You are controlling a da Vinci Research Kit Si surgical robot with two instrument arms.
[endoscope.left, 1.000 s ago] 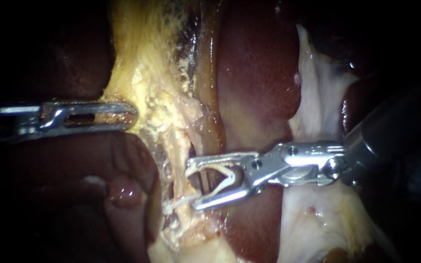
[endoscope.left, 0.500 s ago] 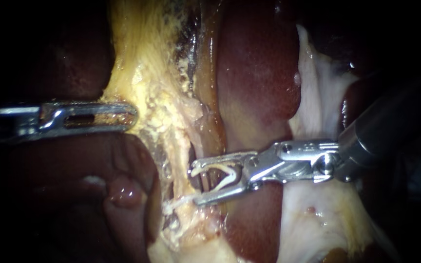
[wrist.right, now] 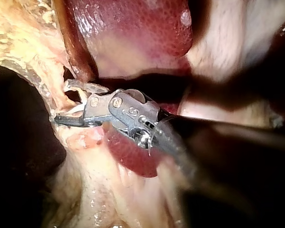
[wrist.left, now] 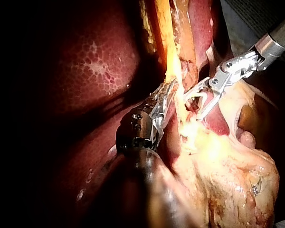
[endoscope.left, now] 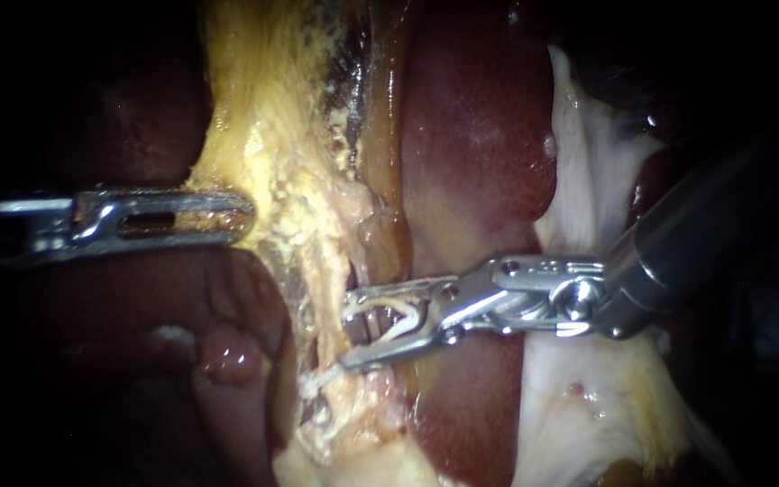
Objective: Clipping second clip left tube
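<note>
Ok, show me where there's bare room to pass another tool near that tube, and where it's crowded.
Free: the broad liver face above the right instrument, between the yellow tissue and the pale membrane; also the dark red tissue under the left instrument. Crowded: around the tube, where the right instrument holds its clip and the left instrument grips the yellow tissue.

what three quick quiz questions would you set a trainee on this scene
1. True or false: the right instrument carries a white V-shaped plastic clip between its jaws.
2. Which instrument's jaws grip the pale yellow fatty tissue? A) the left instrument B) the right instrument
3. Fill in: the smooth dark red organ behind the right instrument's jaws is the ____.
Key: 1 true; 2 A; 3 liver.
</note>
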